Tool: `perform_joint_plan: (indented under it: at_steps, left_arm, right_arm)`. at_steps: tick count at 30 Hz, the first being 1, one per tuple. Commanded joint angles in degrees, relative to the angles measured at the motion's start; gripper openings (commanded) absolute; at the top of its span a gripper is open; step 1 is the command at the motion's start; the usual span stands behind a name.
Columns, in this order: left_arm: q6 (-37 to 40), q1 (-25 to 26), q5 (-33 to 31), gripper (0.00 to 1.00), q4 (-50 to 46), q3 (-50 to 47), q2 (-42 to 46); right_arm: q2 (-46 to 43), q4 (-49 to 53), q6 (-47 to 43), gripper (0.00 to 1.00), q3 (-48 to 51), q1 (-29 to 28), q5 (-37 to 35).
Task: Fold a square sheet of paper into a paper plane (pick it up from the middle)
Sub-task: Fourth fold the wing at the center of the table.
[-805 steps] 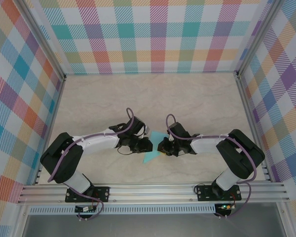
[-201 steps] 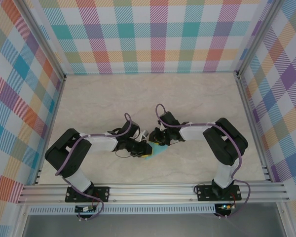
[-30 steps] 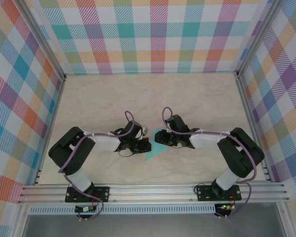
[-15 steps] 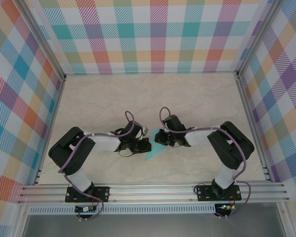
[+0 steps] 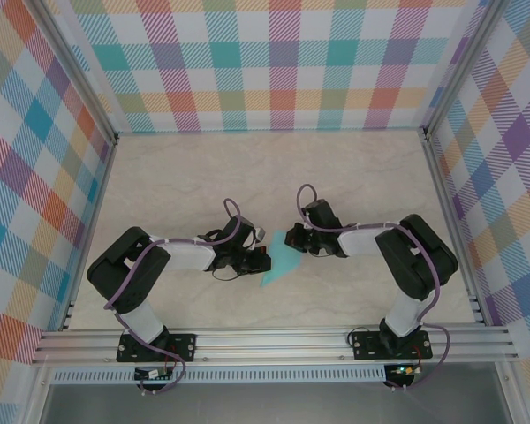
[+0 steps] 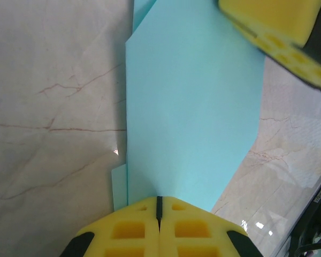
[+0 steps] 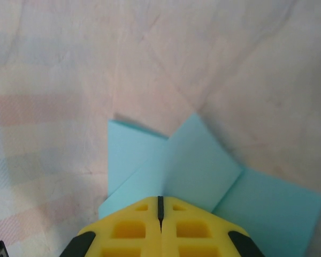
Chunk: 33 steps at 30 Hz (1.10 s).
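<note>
The square sheet of paper [image 5: 278,266], turquoise and partly folded into layered flaps, lies on the marble table between the two arms. My left gripper [image 5: 264,259] is shut, with its yellow tips [image 6: 159,199] resting against the near edge of the paper's broad face [image 6: 192,107]. My right gripper [image 5: 291,238] is shut at the paper's far end. In the right wrist view, a raised crease between two flaps [image 7: 203,163] runs straight into the shut gripper's [image 7: 160,198] seam. One yellow pad of the right gripper's fingers [image 6: 273,21] shows over the paper in the left wrist view.
The marble tabletop [image 5: 274,172] stretches bare behind the arms. Plaid walls [image 5: 283,62] close the back and both sides. An aluminium rail [image 5: 274,340] with the arm bases runs along the near edge.
My right gripper has shut and shifted straight back at the paper's far end. The left arm has moved down and a little sideways.
</note>
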<state>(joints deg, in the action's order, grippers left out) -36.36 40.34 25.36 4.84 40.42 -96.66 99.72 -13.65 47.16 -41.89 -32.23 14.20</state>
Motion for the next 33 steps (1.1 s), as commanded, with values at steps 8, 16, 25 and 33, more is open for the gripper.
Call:
perform_joint_plan:
  at_steps: [8,16,25,33]
  left_arm:
    - [1.8,0.0,-8.0,0.00,-11.3,-3.1,-3.1]
    - [1.8,0.0,-8.1,0.00,-11.6,-3.3,-2.6]
    - [2.2,0.0,-8.5,0.00,-12.5,-3.2,-2.0]
    - [2.1,0.0,-8.4,0.00,-12.6,-3.1,-1.9]
  right_arm:
    - [2.0,-5.8,-2.9,0.00,1.1,5.3,2.6]
    - [1.5,-5.6,-2.3,0.00,0.7,6.5,5.4]
    - [-2.3,-4.0,-1.5,0.00,0.0,-2.1,3.4]
    - [1.4,-8.6,0.6,0.00,4.0,-3.6,0.2]
